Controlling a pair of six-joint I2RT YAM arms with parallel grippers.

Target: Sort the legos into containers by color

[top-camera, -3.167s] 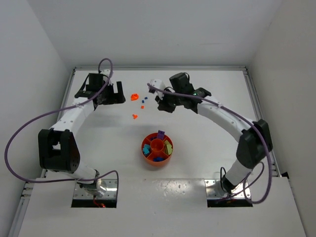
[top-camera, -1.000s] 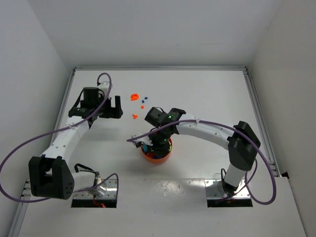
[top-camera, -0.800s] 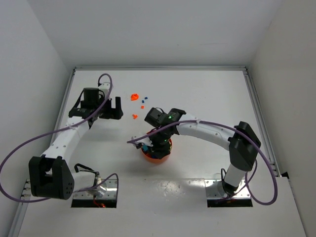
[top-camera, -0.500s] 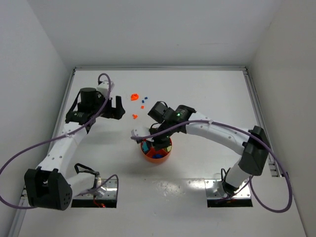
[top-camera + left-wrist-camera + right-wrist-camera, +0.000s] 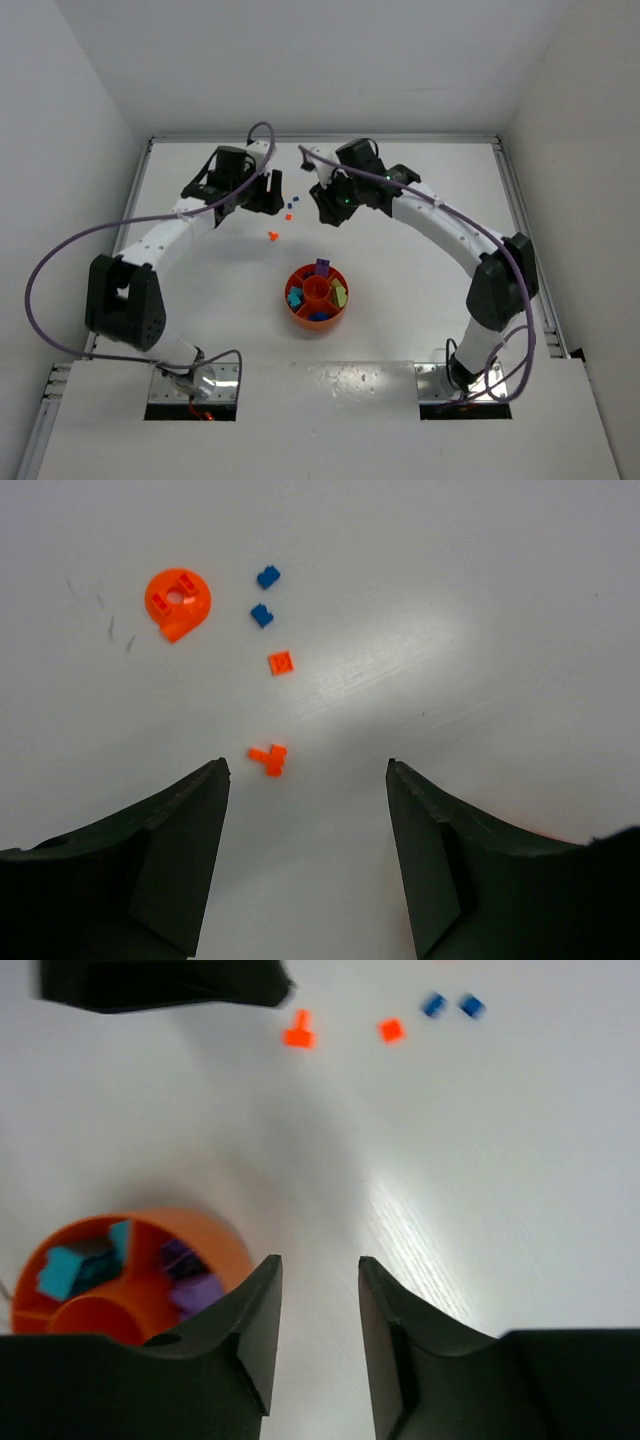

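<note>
White table (image 5: 420, 260), orange sectioned tray (image 5: 316, 326) near centre, loose orange legos (image 5: 280, 663) and blue legos (image 5: 262, 614) ahead of left gripper (image 5: 305, 767), jaws wide, right gripper (image 5: 320, 1262) jaws narrowly parted, empty.

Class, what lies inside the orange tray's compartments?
The orange tray holds teal legos, purple legos, a green lego and blue legos; anything beneath them is covered.
</note>
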